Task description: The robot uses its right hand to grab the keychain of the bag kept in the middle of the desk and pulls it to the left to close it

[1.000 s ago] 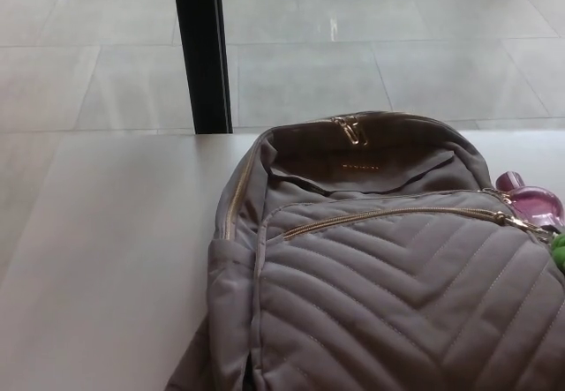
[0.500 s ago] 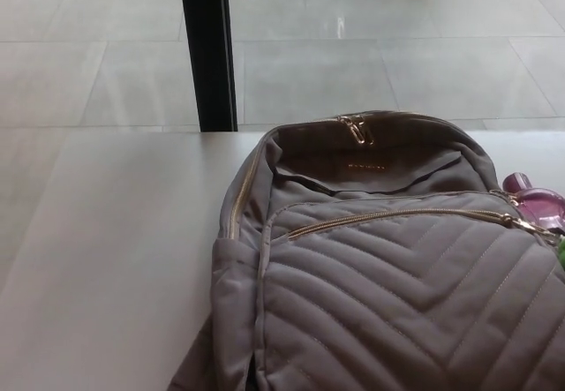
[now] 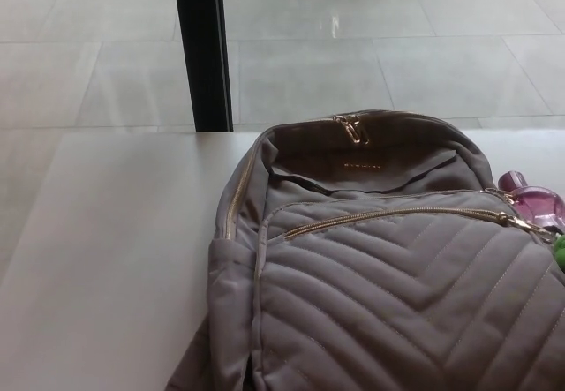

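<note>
Neither the left hand nor the right hand shows, so nobody can tell if they are open or closed, and the gray bag (image 3: 388, 294) lies on the white desk (image 3: 115, 250), its pink keychain (image 3: 534, 204) at the bag's right edge, by the right end of the gold zipper (image 3: 388, 219), with a black post (image 3: 201, 47) behind the bag.

The white desk (image 3: 115, 250) carries a quilted bag (image 3: 388, 276) (pink keychain (image 3: 534, 202) beside it)

One quilted grey bag (image 3: 388, 294), one pink keychain (image 3: 534, 201), one green object (image 3: 559, 250), one black post (image 3: 201, 47), one tabletop (image 3: 106, 259).
</note>
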